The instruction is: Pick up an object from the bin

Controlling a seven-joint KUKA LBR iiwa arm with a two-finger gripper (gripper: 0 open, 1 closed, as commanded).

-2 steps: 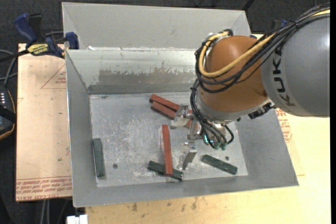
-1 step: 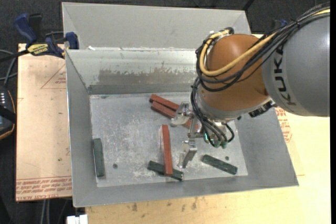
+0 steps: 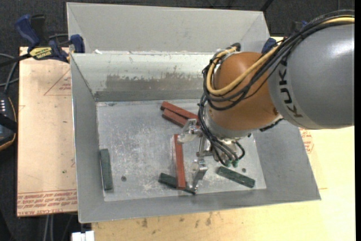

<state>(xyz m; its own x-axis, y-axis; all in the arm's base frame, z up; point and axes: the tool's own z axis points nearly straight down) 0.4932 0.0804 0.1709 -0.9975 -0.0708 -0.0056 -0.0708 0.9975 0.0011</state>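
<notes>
At the front of the bin [image 3: 132,138], the gripper [image 3: 194,179], released or clenched I cannot tell, stands just beside a long red stick [image 3: 179,162] and might only shove it against the dark green block [image 3: 168,180].

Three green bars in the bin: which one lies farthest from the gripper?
The left green bar, alone by the left wall. The front green bar and the right green bar both lie close beside the gripper.

Long thin red-brown bar [image 3: 179,162], lying flat, front middle of the bin floor [image 3: 135,138], running front to back
</notes>
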